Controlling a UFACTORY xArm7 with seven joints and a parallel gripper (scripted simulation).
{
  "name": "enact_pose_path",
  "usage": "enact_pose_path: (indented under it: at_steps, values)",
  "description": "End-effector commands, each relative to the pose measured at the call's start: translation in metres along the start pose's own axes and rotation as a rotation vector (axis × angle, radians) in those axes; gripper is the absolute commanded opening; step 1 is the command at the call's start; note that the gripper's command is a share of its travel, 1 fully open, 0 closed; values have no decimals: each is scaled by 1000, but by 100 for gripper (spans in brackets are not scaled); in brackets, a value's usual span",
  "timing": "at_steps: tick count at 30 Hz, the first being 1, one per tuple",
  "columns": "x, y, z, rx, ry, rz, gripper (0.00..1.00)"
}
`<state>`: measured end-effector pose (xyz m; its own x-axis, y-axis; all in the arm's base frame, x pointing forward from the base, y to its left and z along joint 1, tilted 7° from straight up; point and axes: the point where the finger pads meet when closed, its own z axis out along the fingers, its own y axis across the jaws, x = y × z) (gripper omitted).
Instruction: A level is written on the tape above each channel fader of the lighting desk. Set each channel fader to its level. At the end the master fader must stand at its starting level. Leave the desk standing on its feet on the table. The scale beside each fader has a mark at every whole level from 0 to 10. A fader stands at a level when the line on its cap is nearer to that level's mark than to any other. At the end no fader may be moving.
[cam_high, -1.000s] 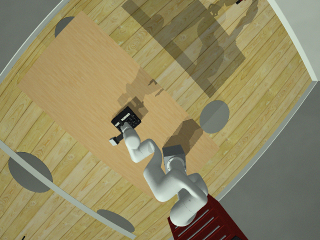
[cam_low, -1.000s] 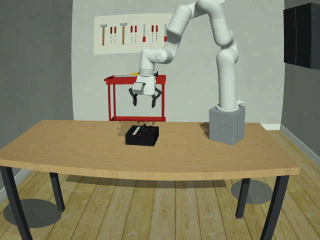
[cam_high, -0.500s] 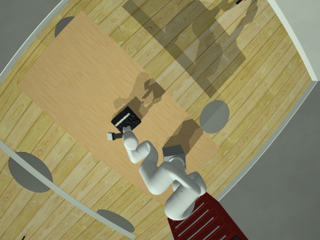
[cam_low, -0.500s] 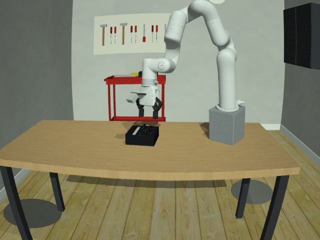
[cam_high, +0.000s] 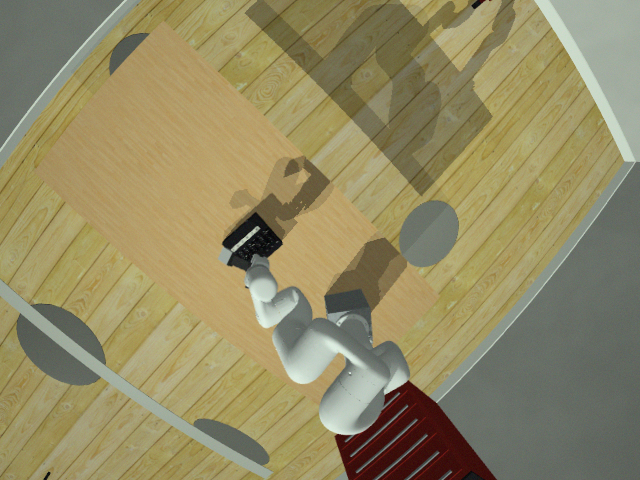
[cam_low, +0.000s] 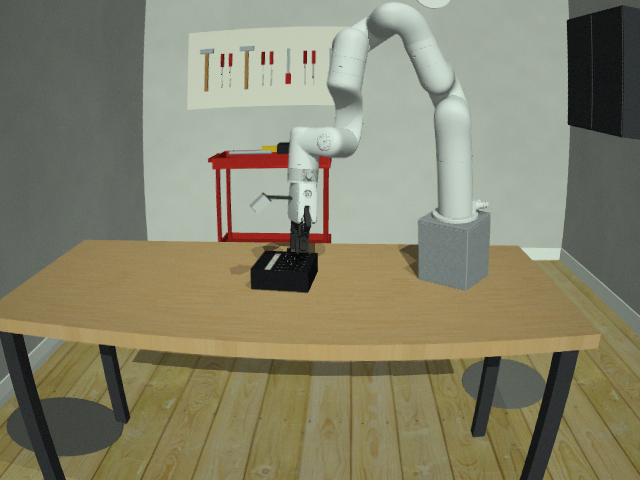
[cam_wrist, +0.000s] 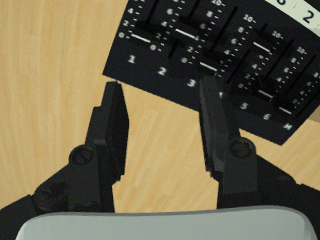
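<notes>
Exterior: red cart (cam_low: 269, 163) w/ tools behind table (cam_low: 305, 341).

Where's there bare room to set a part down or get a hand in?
Wide bare wood on the table: past the desk on the side away from the arm's grey pedestal, plus a strip between desk and pedestal. Crowded: the fader edge of the lighting desk, where the gripper is down close.
</notes>
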<state>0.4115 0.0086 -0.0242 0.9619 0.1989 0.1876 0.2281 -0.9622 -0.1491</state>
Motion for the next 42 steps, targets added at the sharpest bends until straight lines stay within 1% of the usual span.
enact_pose_path:
  at_steps: [1, 2, 3, 7, 42]
  values:
    - [2, 0, 0, -59, -35, 232, 0]
    - [2, 0, 0, -59, -35, 232, 0]
    - [2, 0, 0, -76, -43, 339, 0]
    - [2, 0, 0, -108, -65, 458, 0]
    - [2, 0, 2, -109, -66, 461, 0]
